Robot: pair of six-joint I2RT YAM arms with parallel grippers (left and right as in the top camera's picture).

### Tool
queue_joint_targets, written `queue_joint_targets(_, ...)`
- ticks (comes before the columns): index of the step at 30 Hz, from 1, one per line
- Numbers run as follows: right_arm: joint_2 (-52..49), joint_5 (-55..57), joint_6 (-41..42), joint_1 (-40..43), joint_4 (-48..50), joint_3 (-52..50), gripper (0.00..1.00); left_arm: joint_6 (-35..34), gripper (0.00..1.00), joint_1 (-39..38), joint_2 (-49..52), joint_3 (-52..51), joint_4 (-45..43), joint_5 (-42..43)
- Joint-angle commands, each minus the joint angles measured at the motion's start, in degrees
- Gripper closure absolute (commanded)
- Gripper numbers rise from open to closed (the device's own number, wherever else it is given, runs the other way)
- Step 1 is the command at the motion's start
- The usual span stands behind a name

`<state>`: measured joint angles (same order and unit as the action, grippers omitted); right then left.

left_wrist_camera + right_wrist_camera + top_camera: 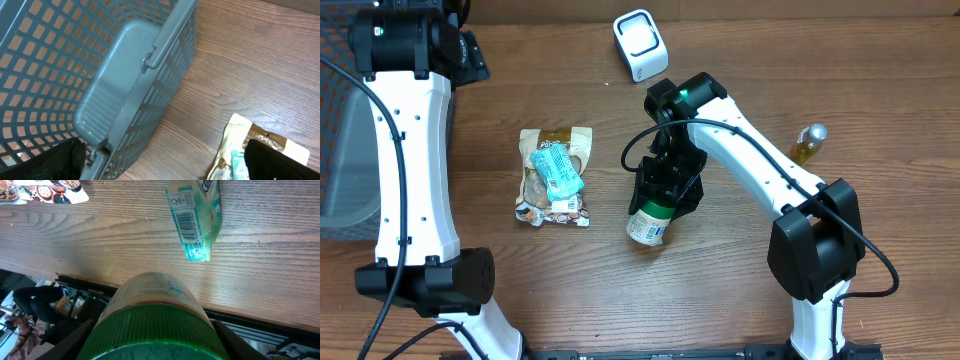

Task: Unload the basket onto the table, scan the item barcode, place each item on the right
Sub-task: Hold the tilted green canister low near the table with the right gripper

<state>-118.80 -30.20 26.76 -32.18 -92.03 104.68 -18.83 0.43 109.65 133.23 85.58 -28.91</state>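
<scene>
- The wooden surface (740,60) fills the overhead view and carries everything else.
- A grey slotted basket (340,150) sits at the 9 o'clock edge. The left wrist view looks down on its rim and one side wall (125,75).
- The left arm (415,170) runs from 7 o'clock up to 11 o'clock. The left jaws stand wide apart with nothing between them, over the basket's rim and the bare wood beside it.
- The right arm (750,155) reaches from 5 o'clock in to the middle. The right jaws are partly closed around a jar.
- A snack bag (548,210) lies flat, at 9 o'clock from the jar and apart from it.
- The jar (647,224) is near the middle of the surface, gripped by its green lid (155,335), tilted so its pale bottom points toward 7 o'clock. I cannot tell whether its bottom touches the wood.
- A white scanner (640,42) stands at 12 o'clock, well apart from the jar.
- A light-blue packet (558,172) rests on top of the snack bag. Another pack's barcode shows in the right wrist view (195,215).
- A small amber bottle (808,143) lies at 3 o'clock, just beyond the right arm.
</scene>
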Motion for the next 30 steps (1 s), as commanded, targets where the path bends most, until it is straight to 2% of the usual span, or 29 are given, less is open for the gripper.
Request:
queue_joint_targets(1,2.19,-1.66,-0.15,0.07,-0.11,1.57,0.55,1.05,0.0,-0.07,-0.35,1.07,-0.11,0.46)
queue_joint_targets(27,2.19,-3.17,-0.15,0.07,-0.96,1.57,0.6,1.05,0.01,-0.07,-0.35,1.07,-0.11,0.46)
queue_joint_targets(30,2.19,-3.23,-0.15,0.07,-1.44,1.57,0.72,1.05,0.0,-0.07,-0.35,1.07,-0.11,0.46)
